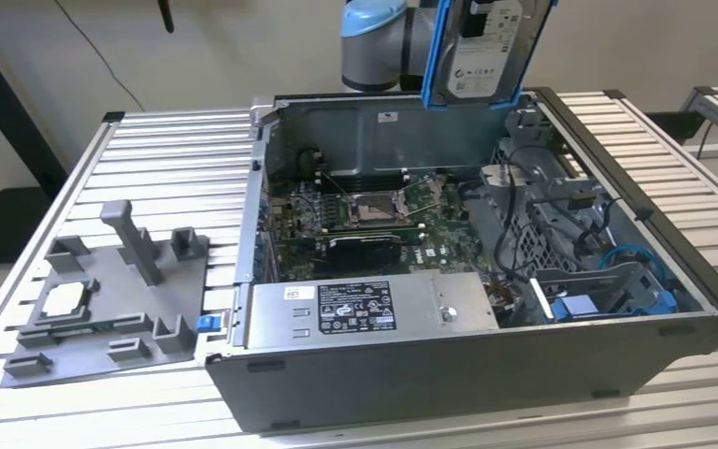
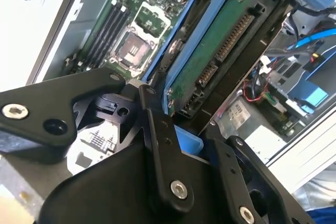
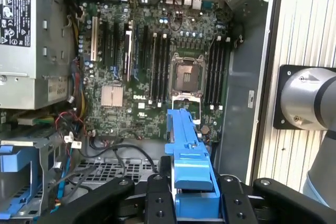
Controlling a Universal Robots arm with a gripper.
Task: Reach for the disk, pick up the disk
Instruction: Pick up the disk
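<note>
The disk (image 1: 490,47), a silver hard drive with a white label in a blue bracket, hangs upright in the air above the back rim of the open computer case (image 1: 459,374). In the second wrist view the disk (image 2: 210,61) shows its green circuit-board side and blue frame. In the first wrist view the disk (image 3: 188,156) appears edge-on as a blue bracket. My gripper (image 3: 191,200) is shut on the disk, with a black finger (image 3: 157,198) pressed against each side of the bracket. The gripper (image 2: 181,129) holds the disk's upper end over the motherboard.
Below lies the motherboard (image 1: 359,210) with an empty CPU socket (image 3: 186,74). A power supply (image 1: 359,309) sits at the case's front, and a blue drive bay (image 1: 621,285) and cables at the exterior view's right. A grey fixture (image 1: 109,299) holding a CPU chip (image 1: 60,299) stands on the slatted table (image 1: 172,159).
</note>
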